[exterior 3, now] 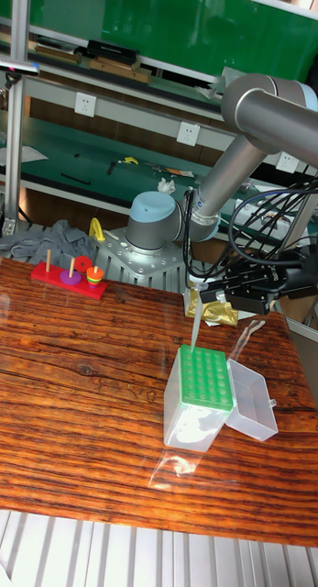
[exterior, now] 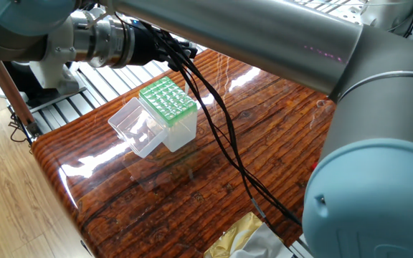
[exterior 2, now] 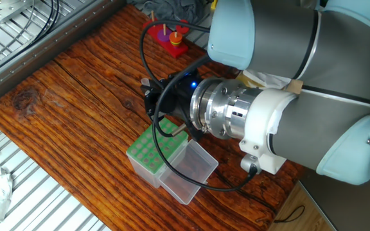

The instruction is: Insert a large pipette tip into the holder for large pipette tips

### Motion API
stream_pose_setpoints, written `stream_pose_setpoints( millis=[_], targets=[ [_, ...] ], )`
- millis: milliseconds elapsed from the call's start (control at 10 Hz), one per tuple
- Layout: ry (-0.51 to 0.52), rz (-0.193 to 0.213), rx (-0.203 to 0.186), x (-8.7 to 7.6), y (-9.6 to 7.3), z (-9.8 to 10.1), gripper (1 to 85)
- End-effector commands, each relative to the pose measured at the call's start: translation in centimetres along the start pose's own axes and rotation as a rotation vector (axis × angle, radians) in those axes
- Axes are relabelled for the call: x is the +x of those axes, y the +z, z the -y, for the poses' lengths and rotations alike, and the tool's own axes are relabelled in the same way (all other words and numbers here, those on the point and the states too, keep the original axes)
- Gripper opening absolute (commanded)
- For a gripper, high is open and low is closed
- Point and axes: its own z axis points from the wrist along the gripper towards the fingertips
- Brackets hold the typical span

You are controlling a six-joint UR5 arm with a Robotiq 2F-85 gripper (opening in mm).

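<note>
The holder for large pipette tips (exterior 3: 203, 378) is a clear box with a green grid top (exterior: 167, 98) (exterior 2: 150, 148). Its clear lid (exterior 3: 254, 400) (exterior: 135, 127) hangs open to one side. My gripper (exterior 3: 194, 298) hovers just above the box's far edge, shut on the large pipette tip (exterior 3: 190, 326). That whitish tube points straight down, its point a little above the green grid. In the two fixed views the arm and its cables hide most of the gripper (exterior 2: 149, 92), and I cannot make out the tip there.
A red base with coloured rings on pegs (exterior 3: 71, 275) (exterior 2: 169, 35) stands at the table's far left. A grey cloth (exterior 3: 41, 240) lies behind it. A gold foil bag (exterior 3: 219, 313) (exterior: 237, 233) sits behind the box. Black cables (exterior: 221, 132) hang over the table.
</note>
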Motion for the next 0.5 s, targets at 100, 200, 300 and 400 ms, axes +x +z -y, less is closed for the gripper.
stream_pose_setpoints(
  millis=[100, 200, 300, 400],
  targets=[
    [-0.009, 0.009, -0.007, -0.35, 0.11, -0.14, 1.0],
    [-0.012, 0.009, -0.009, -0.28, 0.11, -0.23, 1.0],
    [-0.015, 0.009, -0.016, -0.26, 0.16, -0.45, 1.0],
    [-0.018, 0.009, -0.016, -0.26, 0.24, -0.47, 1.0]
  ],
)
